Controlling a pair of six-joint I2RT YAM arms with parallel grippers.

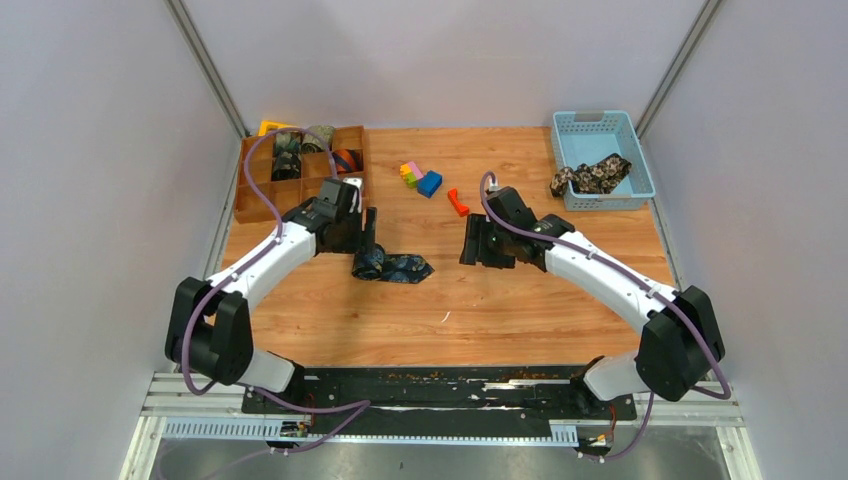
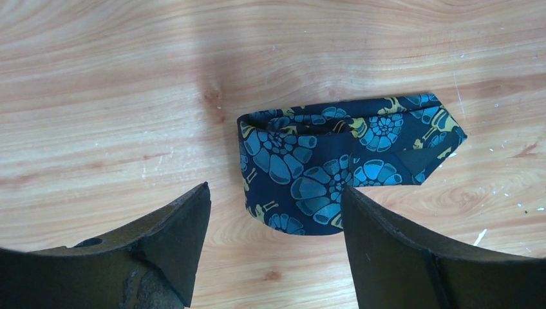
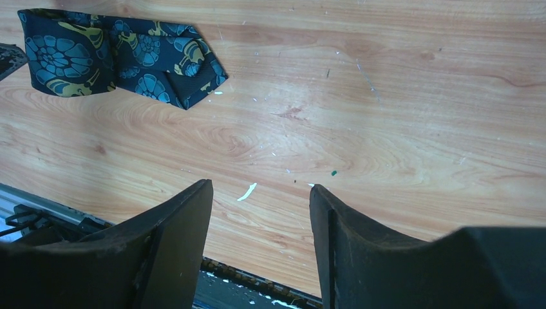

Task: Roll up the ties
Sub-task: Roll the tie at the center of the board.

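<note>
Left gripper (image 2: 273,193): jaws spread wide and pinching nothing; it hovered just over the near edge of the bundle below, which showed in the gap between the fingers.
Navy paisley tie (image 2: 335,161): lay on the counter (image 1: 540,310) left of the middle, wound into a short, flattish bundle; its pointed end lay out flat to one side, not wrapped in.
Right gripper (image 3: 261,187): also spread and empty, over bare wood, well apart from the paisley bundle on its left.
Divided wooden box (image 1: 243,185): sat at the far left; some compartments held small coils, among them an orange-navy striped coil (image 1: 346,159); the full count was too small to tell.
Blue basket (image 1: 600,125): stood at the far right, with a black-tan floral tie (image 1: 590,177) crumpled over its front rim, unrolled.
Plastic blocks (image 1: 422,176): lay between box and basket.
Progress: judged past halfway. Several ties sat coiled in the box, the paisley one looked nearly rolled but not tightened or stowed, and the floral one seemed untouched.
</note>
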